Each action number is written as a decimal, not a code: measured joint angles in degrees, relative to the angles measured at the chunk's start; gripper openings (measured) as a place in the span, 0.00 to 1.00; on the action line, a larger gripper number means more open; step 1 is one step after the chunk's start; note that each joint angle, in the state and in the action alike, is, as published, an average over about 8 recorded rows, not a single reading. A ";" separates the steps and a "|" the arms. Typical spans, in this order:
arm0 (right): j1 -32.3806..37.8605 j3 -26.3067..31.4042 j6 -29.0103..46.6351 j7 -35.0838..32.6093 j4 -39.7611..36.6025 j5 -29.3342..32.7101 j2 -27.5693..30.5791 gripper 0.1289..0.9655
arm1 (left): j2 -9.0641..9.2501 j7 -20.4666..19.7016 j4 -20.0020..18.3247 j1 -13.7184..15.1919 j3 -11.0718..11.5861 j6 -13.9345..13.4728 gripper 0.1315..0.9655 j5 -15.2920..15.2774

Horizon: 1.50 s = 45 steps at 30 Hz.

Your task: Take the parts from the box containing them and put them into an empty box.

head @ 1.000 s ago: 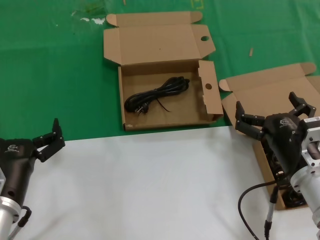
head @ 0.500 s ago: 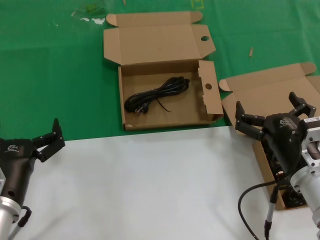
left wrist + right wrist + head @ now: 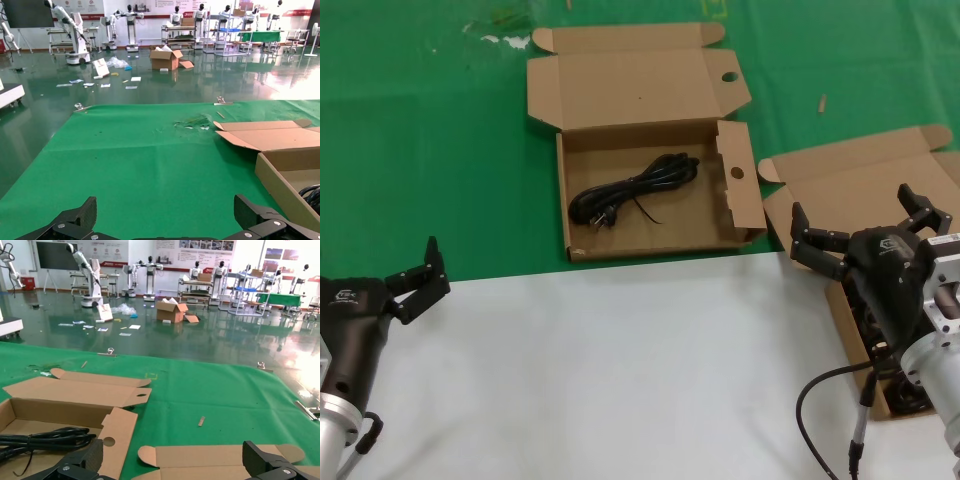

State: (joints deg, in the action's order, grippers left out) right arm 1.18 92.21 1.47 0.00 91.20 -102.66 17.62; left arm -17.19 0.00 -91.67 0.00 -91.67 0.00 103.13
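Our right gripper, wide open, should dip straight down at six o'clock for a cord; left gripper waits, open.

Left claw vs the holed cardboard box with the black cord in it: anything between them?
Nothing. In the head view only bare green mat lies between the open left claw and the holed brown cardboard box holding the black power cord.

a green cloth covers the far part of the table. a white sheet covers the near part. small white scraps lie on the green. beyond the table, a shiny floor holds other robots and an open box.
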 joint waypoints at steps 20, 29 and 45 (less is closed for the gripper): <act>0.00 0.00 0.00 0.00 0.00 0.00 0.00 1.00 | 0.00 0.00 0.00 0.00 0.00 0.00 1.00 0.00; 0.00 0.00 0.00 0.00 0.00 0.00 0.00 1.00 | 0.00 0.00 0.00 0.00 0.00 0.00 1.00 0.00; 0.00 0.00 0.00 0.00 0.00 0.00 0.00 1.00 | 0.00 0.00 0.00 0.00 0.00 0.00 1.00 0.00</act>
State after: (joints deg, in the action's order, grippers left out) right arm 1.18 92.21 1.47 -0.01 91.20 -102.66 17.62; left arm -17.19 0.00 -91.67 0.00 -91.67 0.00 103.13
